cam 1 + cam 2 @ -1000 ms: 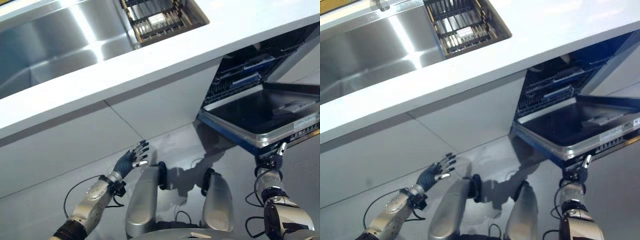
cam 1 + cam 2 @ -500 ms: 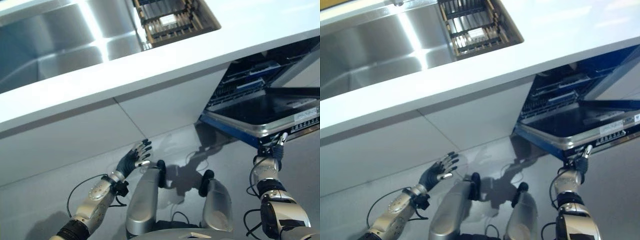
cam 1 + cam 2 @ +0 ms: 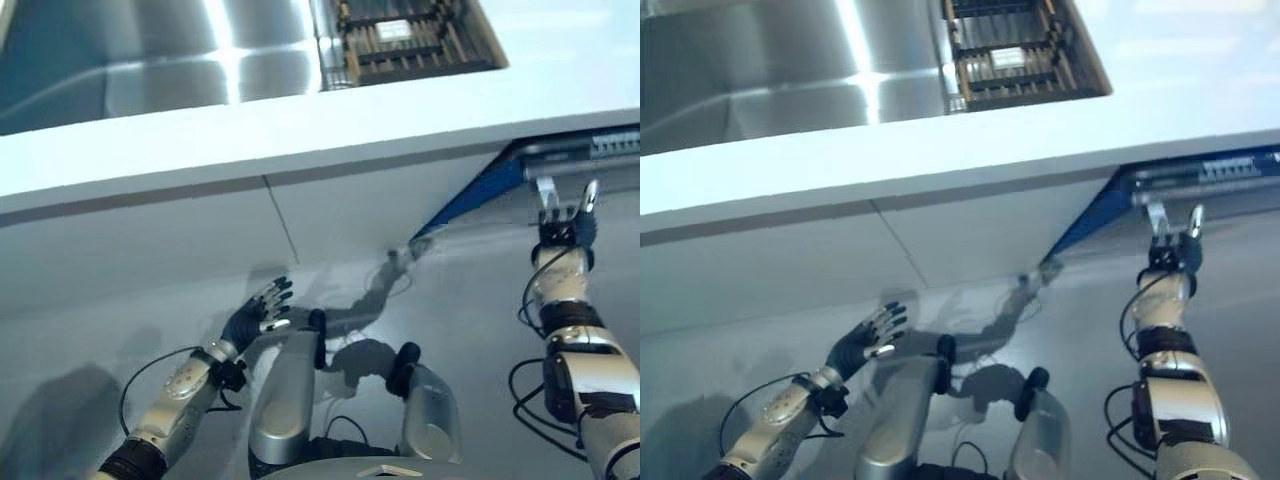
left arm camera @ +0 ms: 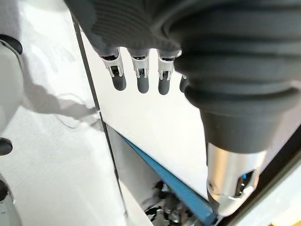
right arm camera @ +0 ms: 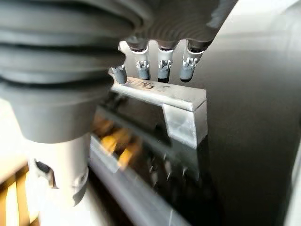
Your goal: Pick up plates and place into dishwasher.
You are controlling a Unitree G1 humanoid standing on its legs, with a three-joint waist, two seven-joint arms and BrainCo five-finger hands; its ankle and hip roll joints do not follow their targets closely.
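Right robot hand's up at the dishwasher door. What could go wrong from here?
The right robot hand sits at the door handle with straight fingers, not curled round it; it may slip off.
The dishwasher door looks almost shut, and neither hand holds a plate, so loading is likely blocked.
The left robot hand hangs open near the cabinet front and could bump it.

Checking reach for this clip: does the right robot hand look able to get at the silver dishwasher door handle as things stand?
Probably yes. The right robot hand is raised with straight fingers right under the silver dishwasher door handle, fingertips at the bar and nothing between them. The left robot hand hangs open low by the white cabinet front.
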